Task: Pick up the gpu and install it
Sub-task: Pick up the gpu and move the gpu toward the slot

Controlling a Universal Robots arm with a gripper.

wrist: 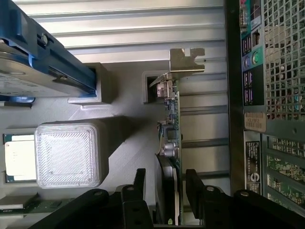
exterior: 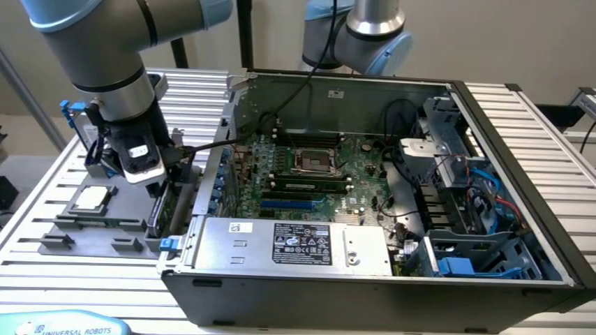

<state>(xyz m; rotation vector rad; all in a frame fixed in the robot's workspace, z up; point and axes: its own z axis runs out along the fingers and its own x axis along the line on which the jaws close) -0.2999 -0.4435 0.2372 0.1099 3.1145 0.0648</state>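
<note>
Gpu [wrist: 170, 126] stands on edge in the grey holder [wrist: 126, 143] at 9 o'clock of the computer case [exterior: 373, 296], so my gripper [wrist: 165, 172], unclenched, straddles its faces ready to pinch.

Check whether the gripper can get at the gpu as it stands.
Likely yes: the gripper straddles the gpu standing on edge in the grey holder, jaws open, a finger either side, nothing in between.

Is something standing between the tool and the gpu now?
Nothing visible does. The open tool straddles the gpu, which stands on edge in the grey holder, with one finger on each side of the card.
</note>
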